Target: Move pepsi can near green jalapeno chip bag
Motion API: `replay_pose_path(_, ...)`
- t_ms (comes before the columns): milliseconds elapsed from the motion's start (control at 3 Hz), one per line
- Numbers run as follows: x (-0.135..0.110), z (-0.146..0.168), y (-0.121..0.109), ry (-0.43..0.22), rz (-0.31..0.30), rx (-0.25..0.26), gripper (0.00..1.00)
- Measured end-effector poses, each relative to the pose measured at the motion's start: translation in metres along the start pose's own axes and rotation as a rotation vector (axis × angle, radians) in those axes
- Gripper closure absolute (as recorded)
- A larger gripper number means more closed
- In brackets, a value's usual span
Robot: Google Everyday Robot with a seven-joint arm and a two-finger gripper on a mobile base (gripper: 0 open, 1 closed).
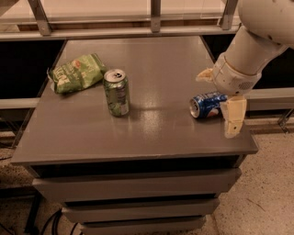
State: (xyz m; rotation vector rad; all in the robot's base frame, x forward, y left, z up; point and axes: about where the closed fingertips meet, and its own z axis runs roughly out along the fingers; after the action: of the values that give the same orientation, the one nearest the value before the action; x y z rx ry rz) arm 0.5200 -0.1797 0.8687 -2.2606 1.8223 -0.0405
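The pepsi can (206, 105) lies on its side near the table's right edge, silver top facing left. The green jalapeno chip bag (76, 72) lies crumpled at the far left of the table. My gripper (217, 102) hangs over the pepsi can with its fingers spread wide; one cream finger (234, 116) is in front of the can at its right end and the other (205, 74) is behind it. The fingers are apart from the can. The front finger covers the can's right end.
A green soda can (116, 92) stands upright between the pepsi can and the chip bag. The grey table (138, 137) ends just right of the gripper. A rail with metal posts (151, 13) runs along the back. Drawers sit below the top.
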Motion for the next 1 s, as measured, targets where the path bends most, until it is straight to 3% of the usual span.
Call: replay_pose_path(1000,0.018,0.014,-0.012,0.033,0.041,0.006,0.00)
